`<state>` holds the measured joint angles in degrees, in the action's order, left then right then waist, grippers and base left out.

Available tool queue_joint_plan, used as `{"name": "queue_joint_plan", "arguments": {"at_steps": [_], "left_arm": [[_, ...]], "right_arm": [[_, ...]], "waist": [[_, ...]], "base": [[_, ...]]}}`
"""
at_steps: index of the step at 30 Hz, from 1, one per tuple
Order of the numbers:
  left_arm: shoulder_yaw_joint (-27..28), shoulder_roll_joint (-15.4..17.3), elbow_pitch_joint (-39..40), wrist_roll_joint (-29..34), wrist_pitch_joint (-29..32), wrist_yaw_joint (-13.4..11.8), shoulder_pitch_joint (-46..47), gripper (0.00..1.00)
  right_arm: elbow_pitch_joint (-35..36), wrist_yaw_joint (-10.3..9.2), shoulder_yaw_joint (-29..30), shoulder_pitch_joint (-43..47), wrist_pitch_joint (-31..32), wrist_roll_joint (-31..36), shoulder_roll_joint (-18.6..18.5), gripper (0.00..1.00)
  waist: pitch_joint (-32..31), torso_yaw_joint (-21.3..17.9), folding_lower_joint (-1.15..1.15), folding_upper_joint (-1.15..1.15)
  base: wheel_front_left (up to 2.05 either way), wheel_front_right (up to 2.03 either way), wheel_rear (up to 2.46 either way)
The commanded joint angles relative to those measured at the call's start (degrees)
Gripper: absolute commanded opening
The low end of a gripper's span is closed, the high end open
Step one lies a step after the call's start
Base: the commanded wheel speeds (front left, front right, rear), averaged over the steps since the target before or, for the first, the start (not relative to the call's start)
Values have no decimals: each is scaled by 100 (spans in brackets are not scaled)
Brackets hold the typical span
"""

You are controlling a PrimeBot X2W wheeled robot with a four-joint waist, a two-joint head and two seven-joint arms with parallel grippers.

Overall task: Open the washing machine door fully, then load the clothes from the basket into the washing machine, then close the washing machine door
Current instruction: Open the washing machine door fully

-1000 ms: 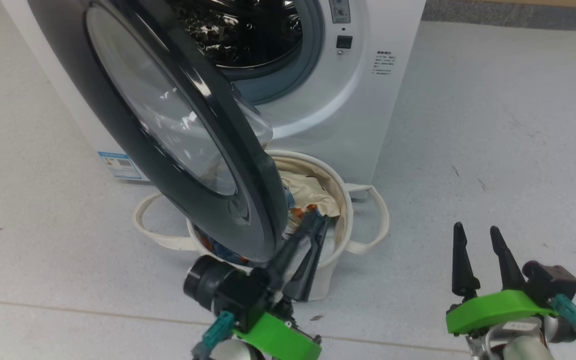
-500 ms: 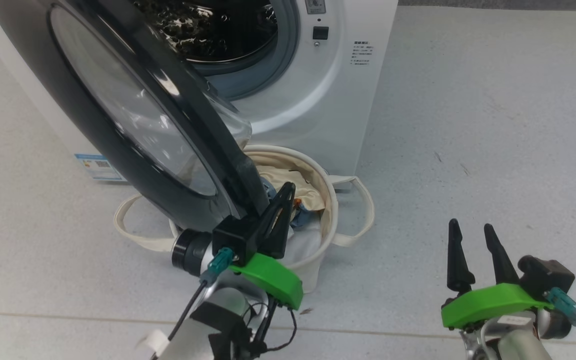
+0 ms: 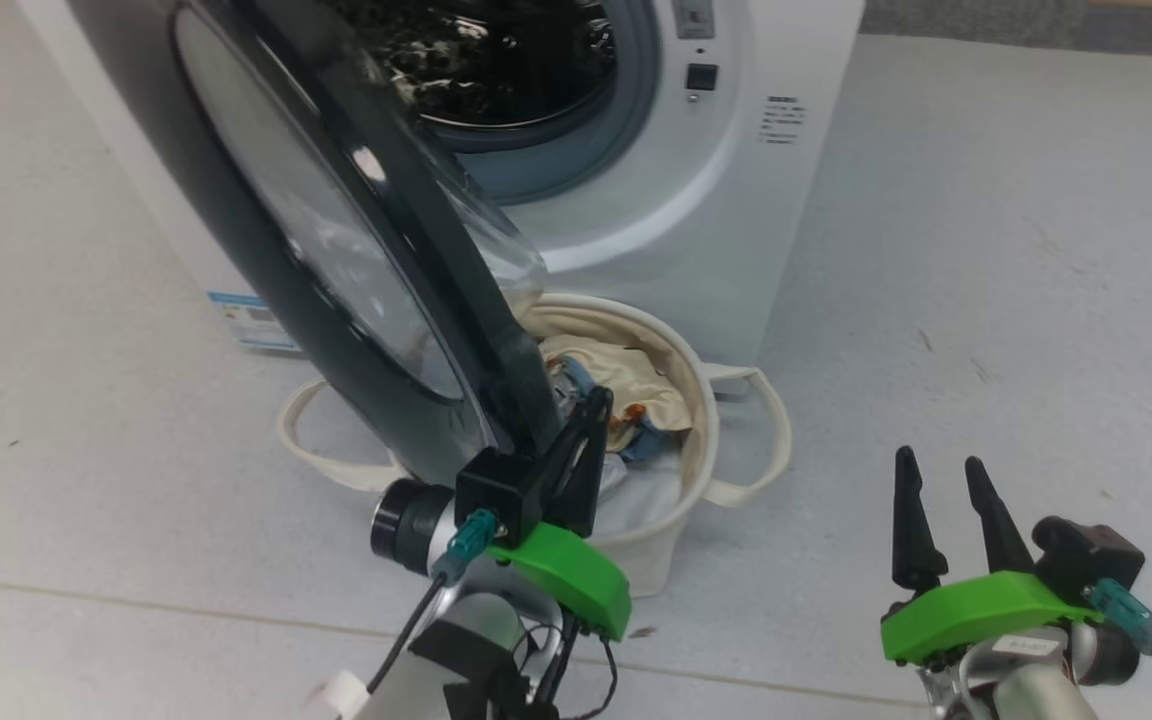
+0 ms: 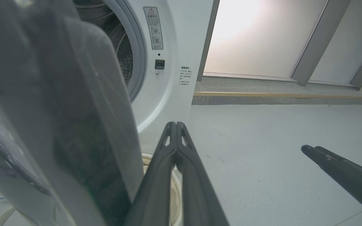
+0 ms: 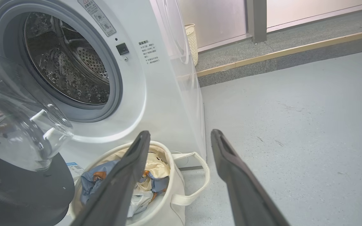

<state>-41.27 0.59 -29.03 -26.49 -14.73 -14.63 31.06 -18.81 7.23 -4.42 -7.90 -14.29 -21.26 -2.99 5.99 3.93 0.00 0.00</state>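
The washing machine [image 3: 696,200] stands at the top of the head view. The washing machine door [image 3: 336,250] is swung out over the left part of the basket [image 3: 711,420]. Blue and cream clothes [image 3: 636,400] lie in the basket. My left gripper [image 3: 596,400] is shut with nothing in it. It sits over the basket, right beside the door's lower rim, and I cannot tell if they touch. The left wrist view shows the shut left gripper [image 4: 176,124] with the door [image 4: 74,110] close on its left. My right gripper [image 3: 936,465] is open over bare floor, and in its own view the right gripper [image 5: 181,135] frames the basket [image 5: 174,185].
The steel drum [image 5: 64,62] is open behind the door's glass bowl [image 5: 17,125]. A raised kerb with a wooden strip [image 5: 278,51] runs behind the machine, and a woven bin [image 5: 192,40] stands there. Grey floor spreads to the right.
My left gripper's fingers closed on nothing and the wrist turned, moving the tips from over the clothes to beside the door rim. The head camera shifted. My right gripper stayed open.
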Motion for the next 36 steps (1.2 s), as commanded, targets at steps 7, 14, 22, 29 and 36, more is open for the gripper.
{"name": "queue_joint_plan", "arguments": {"at_steps": [7,14,22,29,36], "left_arm": [[357,229,294,-48,-27,-218,-118,0],[499,229,335,70,-27,-336,-308,0],[880,229,401,207,-27,-443,-551,0],[1265,229,565,359,-27,-511,-695,0],[1803,267,729,564,-27,-614,-814,0]], "right_arm": [[111,25,-173,-76,-71,52,11,100],[65,25,-240,-26,-71,26,11,100],[52,25,-253,-39,-71,22,11,100],[22,25,-198,-48,-71,51,11,100],[-13,25,-203,-88,-71,58,11,100]], "waist": [[-80,793,0,0],[-162,1477,0,0],[-108,2010,0,0],[-63,2226,0,0],[-15,2322,0,0]], "base": [[0,0,0],[0,0,0],[0,0,0],[0,0,0],[0,0,0]]}}
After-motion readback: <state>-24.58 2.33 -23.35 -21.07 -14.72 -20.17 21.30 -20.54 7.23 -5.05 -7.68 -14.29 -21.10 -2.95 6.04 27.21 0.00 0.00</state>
